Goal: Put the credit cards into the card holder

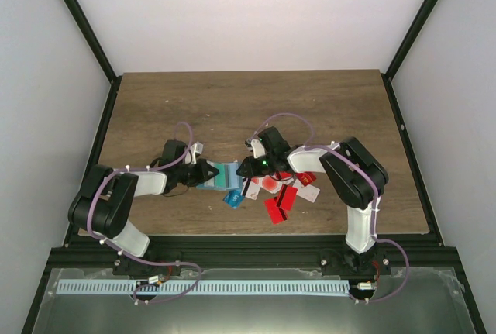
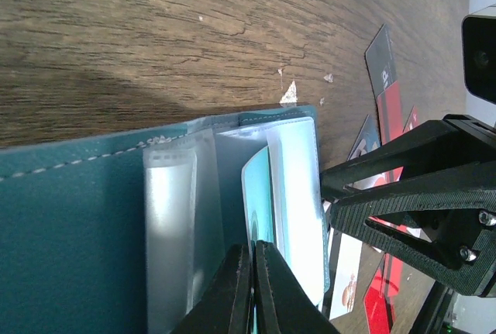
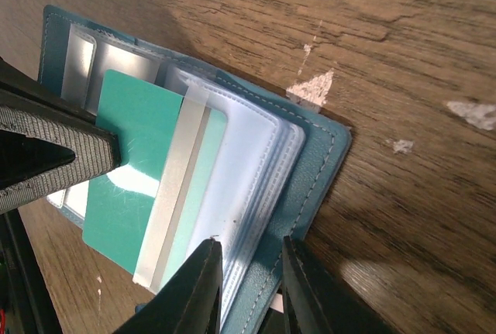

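The task looks to be in its early part. The card holder (image 1: 226, 171) lies open on the table (image 1: 232, 109), a little toward 7 o'clock from the middle, with both arms meeting over it. The left gripper (image 2: 253, 260) has its jaws pressed together on the edge of one teal-green card (image 3: 139, 171), which lies partly under a clear sleeve (image 3: 248, 156). Its far end is tucked in and the rest is exposed, so that card is not yet seated. The right gripper (image 3: 249, 245) comes in from 3 o'clock, its jaws narrow and apparently pinching the holder's sleeve edge to steady it. I can see no other card filed in the sleeves. The rest of the credit cards (image 1: 276, 208) lie scattered loose at 3 to 4 o'clock from the holder, red and white ones, with a blue card (image 1: 232, 199) just beside it at 5 o'clock. By my judgement nearly all of them are left to file.
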Robot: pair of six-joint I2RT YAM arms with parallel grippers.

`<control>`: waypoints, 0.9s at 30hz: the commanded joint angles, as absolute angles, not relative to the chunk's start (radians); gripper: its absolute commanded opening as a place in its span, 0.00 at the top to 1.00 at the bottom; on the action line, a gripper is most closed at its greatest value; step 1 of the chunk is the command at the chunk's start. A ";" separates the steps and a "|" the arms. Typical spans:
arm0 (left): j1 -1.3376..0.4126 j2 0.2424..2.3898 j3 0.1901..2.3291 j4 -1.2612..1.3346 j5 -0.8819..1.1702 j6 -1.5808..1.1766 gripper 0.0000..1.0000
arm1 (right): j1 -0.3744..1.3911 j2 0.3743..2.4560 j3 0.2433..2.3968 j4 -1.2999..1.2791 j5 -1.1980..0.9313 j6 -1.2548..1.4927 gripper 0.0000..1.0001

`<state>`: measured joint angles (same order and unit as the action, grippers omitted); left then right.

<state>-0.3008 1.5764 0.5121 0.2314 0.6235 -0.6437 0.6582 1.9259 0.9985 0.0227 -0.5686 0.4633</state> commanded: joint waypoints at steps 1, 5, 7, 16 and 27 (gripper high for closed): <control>-0.310 1.607 0.489 0.227 0.633 -0.643 0.96 | 0.705 1.970 1.009 -0.025 -0.596 0.468 0.76; -0.319 1.614 0.490 0.245 0.628 -0.663 0.96 | 0.710 1.974 1.015 -0.026 -0.597 0.469 0.76; -0.319 1.611 0.484 0.259 0.615 -0.683 0.96 | 0.712 1.976 1.015 -0.027 -0.598 0.470 0.76; -0.326 1.628 0.478 0.304 0.606 -0.734 0.96 | 0.718 1.980 1.013 -0.021 -0.603 0.479 0.77; -0.345 1.658 0.499 0.264 0.632 -0.676 0.96 | 0.718 1.986 1.019 -0.026 -0.593 0.474 0.77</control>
<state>-0.3206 1.6245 0.4957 0.3229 0.6319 -0.7288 0.6830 1.9385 1.0077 0.0341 -0.5781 0.4725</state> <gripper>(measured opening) 0.043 0.232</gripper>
